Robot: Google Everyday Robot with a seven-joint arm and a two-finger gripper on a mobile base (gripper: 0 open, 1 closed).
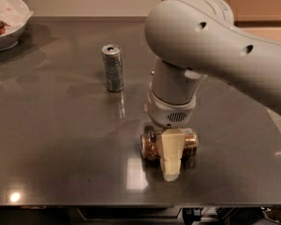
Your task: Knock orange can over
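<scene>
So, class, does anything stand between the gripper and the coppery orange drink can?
Nothing visible does. The gripper is right at the coppery orange drink can, which lies on its side on the dark table. The slim silver-grey can stands upright farther back, well apart.

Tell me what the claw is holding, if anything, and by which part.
Cannot tell. The claw is down over the middle of the orange can, which lies on its side; whether it grips is hidden.
</scene>
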